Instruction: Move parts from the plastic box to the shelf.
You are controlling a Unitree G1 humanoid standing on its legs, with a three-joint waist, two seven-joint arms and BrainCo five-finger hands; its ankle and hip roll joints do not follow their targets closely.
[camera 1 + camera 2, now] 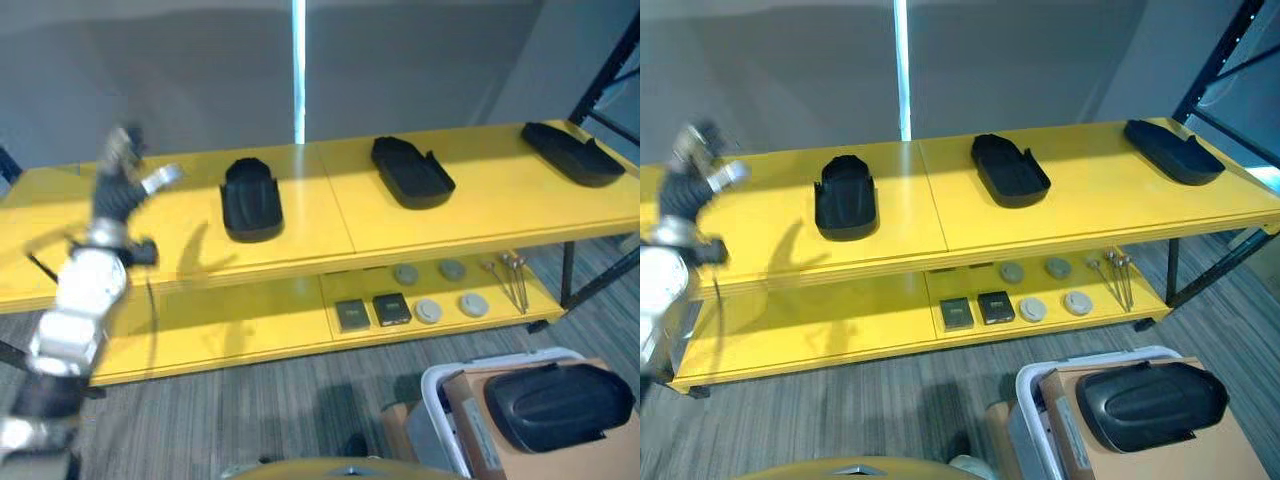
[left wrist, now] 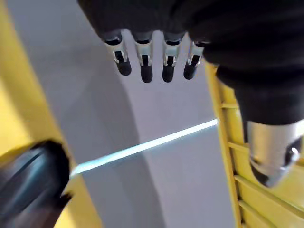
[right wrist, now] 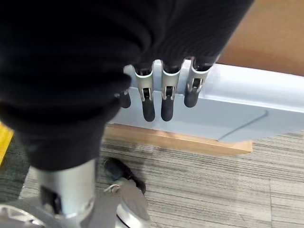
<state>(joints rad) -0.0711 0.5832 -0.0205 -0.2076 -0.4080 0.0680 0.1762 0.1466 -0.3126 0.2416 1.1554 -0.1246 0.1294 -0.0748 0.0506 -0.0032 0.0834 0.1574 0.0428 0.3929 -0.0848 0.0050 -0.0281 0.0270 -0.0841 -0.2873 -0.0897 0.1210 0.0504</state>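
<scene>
Raising above the yellow shelf (image 1: 480, 215), the left hand (image 1: 127, 178) holds nothing, fingers straight; the nearest black moulded plastic part (image 1: 250, 200) lies apart. The right hand (image 3: 161, 97) hangs relaxed, empty, beside the pale plastic box (image 3: 247, 111).

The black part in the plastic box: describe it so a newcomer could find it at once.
Start at the long yellow shelf, then look down to the floor in front of its right end, where a pale plastic box stands. The black part lies on brown cardboard over that box. Unlike the three similar black parts on the shelf's top board, it is off the shelf.

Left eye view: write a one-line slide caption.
Left hand open above yellow shelf holding three black parts.
</scene>
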